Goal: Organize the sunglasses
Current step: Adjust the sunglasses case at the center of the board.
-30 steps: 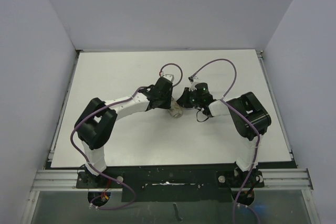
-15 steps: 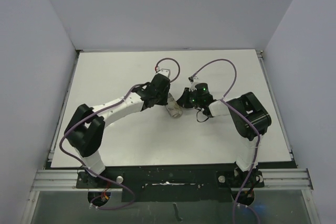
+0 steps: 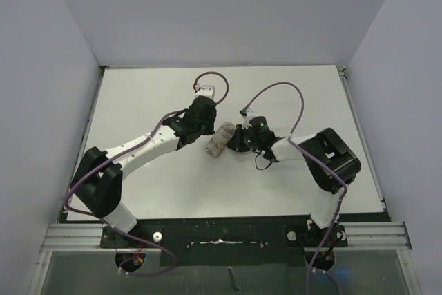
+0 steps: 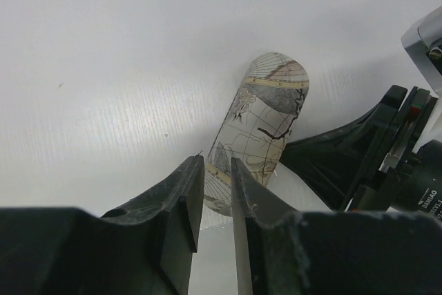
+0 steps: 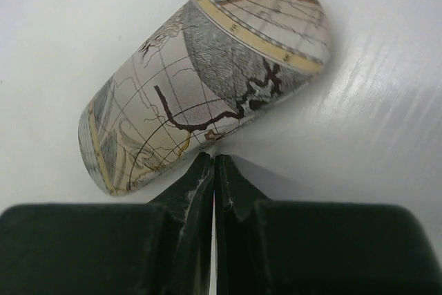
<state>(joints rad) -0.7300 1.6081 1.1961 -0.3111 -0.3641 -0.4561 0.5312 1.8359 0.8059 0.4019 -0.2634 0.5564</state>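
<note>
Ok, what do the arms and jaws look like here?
Both the left arm and right arm have white links, bulky black joints and a looping purple cable. The jaws are matte black, wedge-shaped and scuffed grey at the tips.

The case (image 3: 219,139) is below the left fingers (image 4: 188,195) and beside the right fingers (image 5: 201,186). The counter (image 3: 138,88) beyond lies open.

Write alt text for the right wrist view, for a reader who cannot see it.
A closed oblong case printed with an old-style map lies at a slant on a white table, filling about a quarter of the view. The right gripper, its black fingers shut, points at the middle of the case's near long side.
</note>
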